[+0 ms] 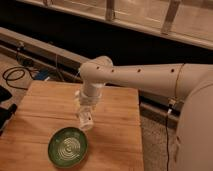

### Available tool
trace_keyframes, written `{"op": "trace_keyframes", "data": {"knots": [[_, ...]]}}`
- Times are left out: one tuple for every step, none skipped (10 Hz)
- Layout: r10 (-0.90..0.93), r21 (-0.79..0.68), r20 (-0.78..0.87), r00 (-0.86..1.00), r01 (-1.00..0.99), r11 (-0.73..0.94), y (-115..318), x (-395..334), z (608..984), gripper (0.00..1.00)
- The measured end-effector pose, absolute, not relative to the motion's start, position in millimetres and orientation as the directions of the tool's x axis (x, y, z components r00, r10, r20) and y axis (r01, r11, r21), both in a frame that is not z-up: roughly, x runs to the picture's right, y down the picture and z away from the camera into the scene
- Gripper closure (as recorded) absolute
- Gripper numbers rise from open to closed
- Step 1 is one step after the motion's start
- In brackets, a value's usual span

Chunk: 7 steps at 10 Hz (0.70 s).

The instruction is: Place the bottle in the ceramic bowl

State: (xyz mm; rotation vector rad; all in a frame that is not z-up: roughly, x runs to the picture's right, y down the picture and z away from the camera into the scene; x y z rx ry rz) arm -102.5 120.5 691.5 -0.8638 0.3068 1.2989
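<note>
The dark green ceramic bowl [68,146] with pale rings sits on the wooden table [40,110] near its front edge. My gripper [85,114] hangs from the white arm above the table, just up and right of the bowl. It is shut on the small white bottle [85,120], which hangs tilted with its lower end close over the bowl's right rim.
The table's right edge drops to a grey floor [155,145]. Black cables [15,75] lie on the floor at the left. A dark rail and a glass wall [140,20] run along the back. A dark object [5,115] sits at the table's left edge.
</note>
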Motion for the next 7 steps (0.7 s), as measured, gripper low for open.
{"op": "trace_keyframes", "data": {"knots": [[0.686,-0.390,-0.663,0.300,-0.921,0.027,137,-106,693,1.00],[0.650,-0.398,-0.689,0.321,-0.917,0.032,164,-114,690,1.00],[0.625,-0.404,-0.704,0.337,-0.914,0.037,182,-121,686,1.00],[0.600,-0.414,-0.718,0.352,-0.909,0.039,201,-128,679,1.00],[0.580,-0.423,-0.728,0.365,-0.905,0.039,215,-133,674,1.00],[0.554,-0.442,-0.738,0.384,-0.896,0.033,234,-140,668,1.00],[0.535,-0.458,-0.744,0.401,-0.889,0.029,246,-147,664,0.98]]}}
